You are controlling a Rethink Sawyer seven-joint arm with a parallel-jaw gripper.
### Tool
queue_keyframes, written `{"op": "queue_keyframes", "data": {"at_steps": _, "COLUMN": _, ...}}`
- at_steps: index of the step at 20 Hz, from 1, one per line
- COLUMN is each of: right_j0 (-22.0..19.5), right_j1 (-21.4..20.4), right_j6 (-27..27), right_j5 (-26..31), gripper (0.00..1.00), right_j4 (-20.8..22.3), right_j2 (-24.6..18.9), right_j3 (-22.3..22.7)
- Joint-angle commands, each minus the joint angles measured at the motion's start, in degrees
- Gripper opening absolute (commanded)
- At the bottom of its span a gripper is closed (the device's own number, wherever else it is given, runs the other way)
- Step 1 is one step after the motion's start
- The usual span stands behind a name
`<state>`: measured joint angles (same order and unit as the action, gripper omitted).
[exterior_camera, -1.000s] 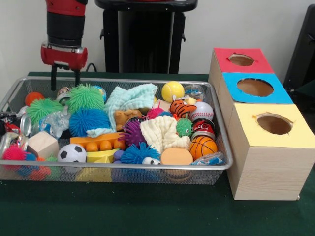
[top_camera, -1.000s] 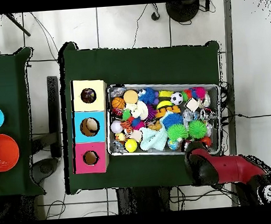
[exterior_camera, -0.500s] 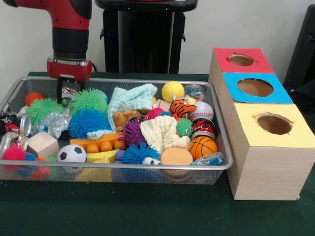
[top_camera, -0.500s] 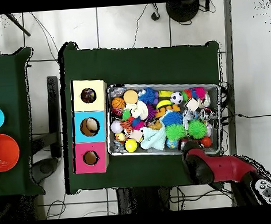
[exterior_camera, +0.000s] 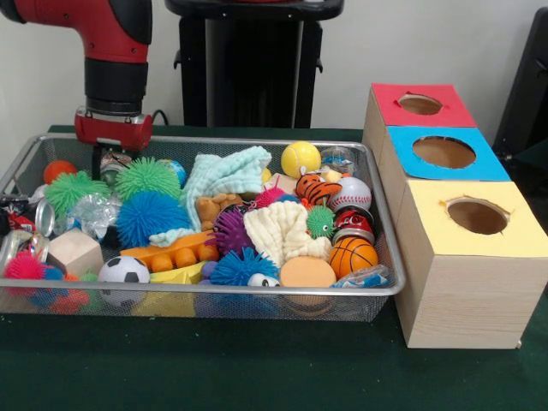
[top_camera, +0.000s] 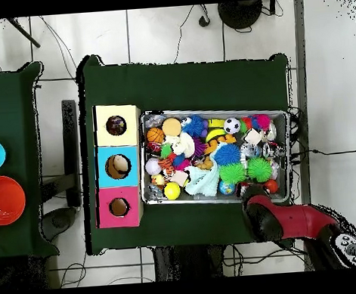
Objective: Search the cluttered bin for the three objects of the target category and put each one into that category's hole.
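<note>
Reaching into the bin's [exterior_camera: 381, 289] far corner, the gripper [exterior_camera: 110, 163] sits slightly farther toward the picture's left than half a second ago, and the green spiky ball [exterior_camera: 147, 176], blue spiky ball [exterior_camera: 152, 214] and soccer ball [exterior_camera: 124, 271] have shifted beside it. Its fingertips sink behind the green ball and netting, so whether they are apart or together cannot be told. Overhead, the red arm [top_camera: 292, 221] covers the bin's near rim; the three-holed box [exterior_camera: 462, 214] stands just beside the bin.
</note>
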<state>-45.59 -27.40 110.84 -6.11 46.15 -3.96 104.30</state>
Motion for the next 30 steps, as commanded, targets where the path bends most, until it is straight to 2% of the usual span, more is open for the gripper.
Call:
{"op": "queue_keyframes", "data": {"at_steps": 1, "right_j0": -2.0, "right_j1": 3.73, "right_j6": 1.54, "right_j5": 1.5, "gripper": 1.0, "right_j4": 3.29, "right_j2": -1.18, "right_j3": -4.27}}
{"op": "queue_keyframes", "data": {"at_steps": 9, "right_j0": -2.29, "right_j1": 2.61, "right_j6": 1.46, "right_j5": 2.81, "gripper": 1.0, "right_j4": 2.85, "right_j2": -0.8, "right_j3": -3.13}}
{"op": "queue_keyframes", "data": {"at_steps": 15, "right_j0": -0.97, "right_j1": 3.78, "right_j6": 2.31, "right_j5": 2.35, "gripper": 1.0, "right_j4": 2.04, "right_j2": 1.61, "right_j3": -3.79}}
{"op": "queue_keyframes", "data": {"at_steps": 20, "right_j0": -2.69, "right_j1": 3.63, "right_j6": 1.24, "right_j5": 5.44, "gripper": 1.0, "right_j4": 1.69, "right_j2": -0.48, "right_j3": -2.97}}
{"op": "queue_keyframes", "data": {"at_steps": 25, "right_j0": 1.96, "right_j1": 4.33, "right_j6": 3.54, "right_j5": 3.67, "gripper": 1.0, "right_j4": 0.53, "right_j2": 4.89, "right_j3": -3.38}}
{"op": "queue_keyframes", "data": {"at_steps": 30, "right_j0": 3.69, "right_j1": 4.0, "right_j6": 4.0, "right_j5": 3.56, "gripper": 1.0, "right_j4": 0.18, "right_j2": 6.88, "right_j3": -3.12}}
